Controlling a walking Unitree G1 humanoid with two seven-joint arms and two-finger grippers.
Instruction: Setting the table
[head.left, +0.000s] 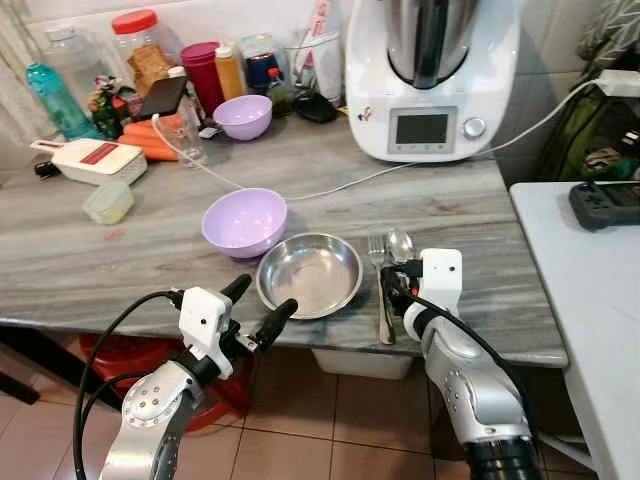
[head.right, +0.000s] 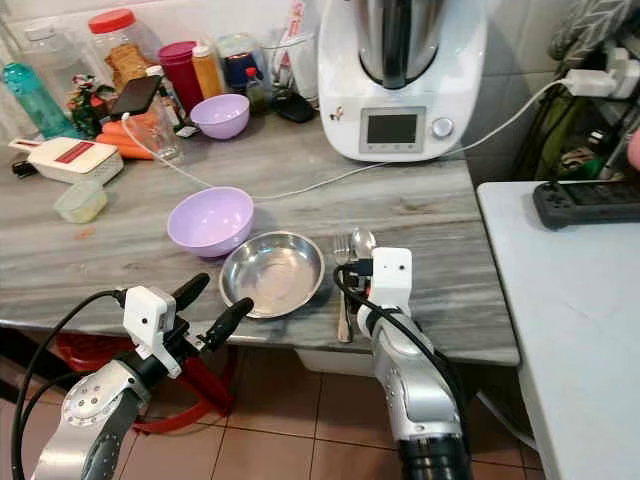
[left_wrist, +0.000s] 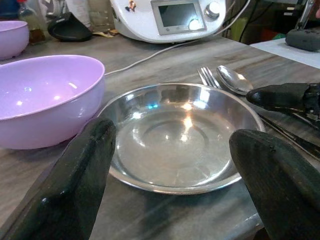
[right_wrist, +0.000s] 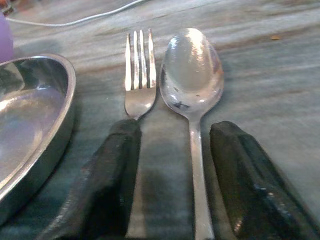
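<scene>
Your right gripper (right_wrist: 170, 175) hovers low over the grey countertop (head.left: 120, 250), fingers spread astride the spoon (right_wrist: 192, 85) handle, the fork (right_wrist: 138, 75) lying just beside it. Your left gripper (head.left: 258, 308), fingers apart and empty, faces the steel plate (head.left: 310, 274) near the counter's edge, beside a lilac bowl (head.left: 244, 221).

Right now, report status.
Left gripper open at steel plate. Right gripper open, straddling spoon handle beside fork. Lilac bowl touches plate.

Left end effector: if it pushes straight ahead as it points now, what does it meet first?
Probably the steel plate, at its near rim; the open left end effector frames it head-on. Depth is unclear.
</scene>
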